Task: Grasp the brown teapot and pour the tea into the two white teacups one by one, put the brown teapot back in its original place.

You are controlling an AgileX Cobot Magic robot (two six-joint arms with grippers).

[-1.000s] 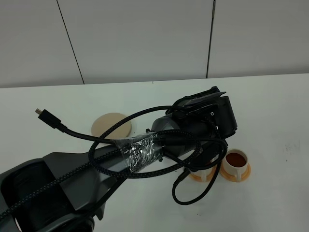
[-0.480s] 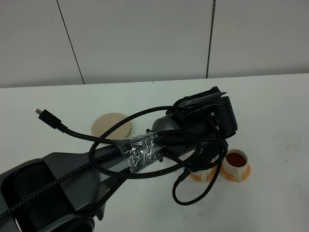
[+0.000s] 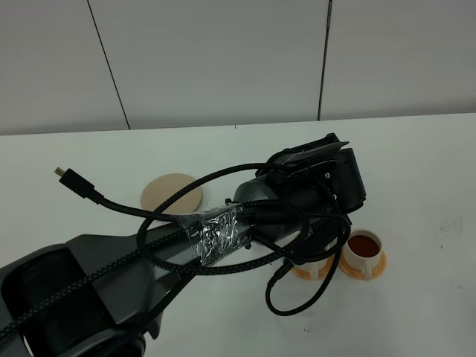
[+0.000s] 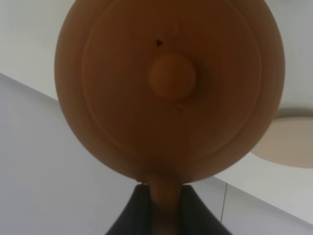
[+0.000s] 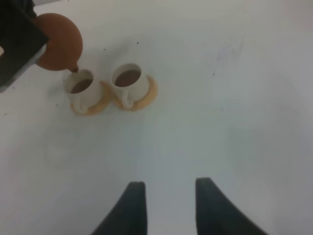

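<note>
Gripping the teapot point(image 5: 57, 41) by its handle, the left gripper point(image 4: 164, 208) is tilting its spout over the nearer of two cups point(image 5: 80, 87); right gripper point(image 5: 166, 196) is hanging open; coaster point(image 3: 172, 192) is lying well apart from the teapot.

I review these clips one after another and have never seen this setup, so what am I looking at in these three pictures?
This is a robot with two arms, filmed by three cameras. One camera sits high above the white table; the big black shape is the left arm reaching across. Another rides on that arm's wrist and looks onto the lid of the brown teapot, whose handle is clamped in the left end effector. The third rides on the right arm: its end effector hangs open and empty over the table. There the teapot tilts over one white cup; the second cup already holds tea. Each stands on an orange saucer. A beige coaster lies bare.
</note>
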